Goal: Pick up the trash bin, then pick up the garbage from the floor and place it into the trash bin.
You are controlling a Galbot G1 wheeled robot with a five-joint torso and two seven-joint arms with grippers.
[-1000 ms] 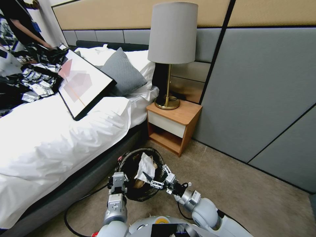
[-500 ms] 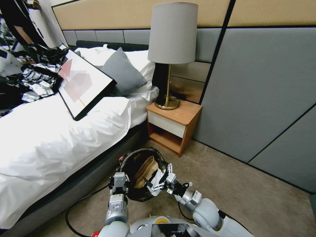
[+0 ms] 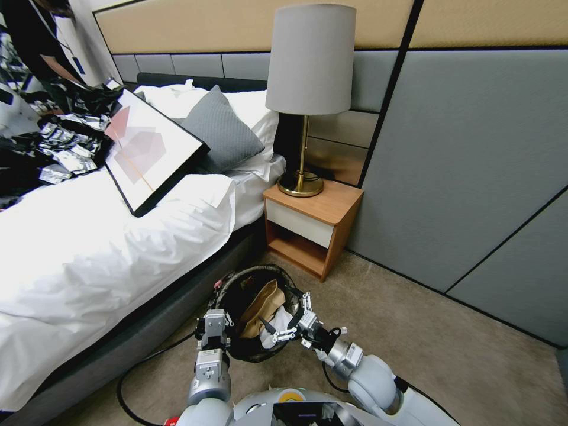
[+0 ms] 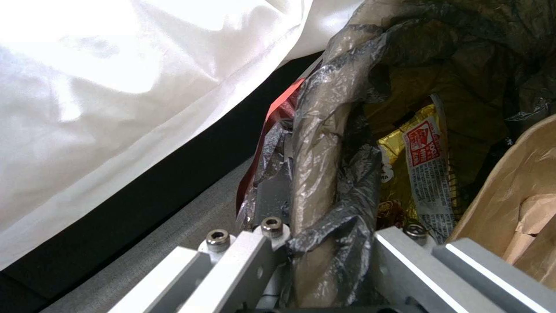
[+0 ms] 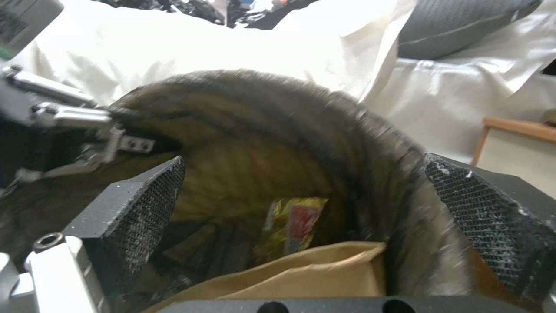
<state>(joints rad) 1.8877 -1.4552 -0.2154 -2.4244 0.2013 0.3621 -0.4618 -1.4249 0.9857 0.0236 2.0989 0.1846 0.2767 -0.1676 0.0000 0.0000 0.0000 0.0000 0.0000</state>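
The left gripper (image 3: 215, 325) is clamped on the trash bin (image 3: 238, 283) rim, while the right gripper (image 3: 288, 322), jaws apart, hangs over what looks like a brown paper bag (image 3: 264, 300) inside.

I can make out print on just one item: the yellow snack wrapper (image 4: 414, 167) lying inside the trash bin (image 4: 324, 143), just past the left gripper (image 4: 324, 256) that is clamped on the bin's bag-covered rim. It carries a white label strip with a red panel and lines of small print, but none of it is sharp enough for me to read a word. Below the spread right gripper (image 5: 307, 208), the same wrapper (image 5: 292, 228) is only a yellow and red blur.
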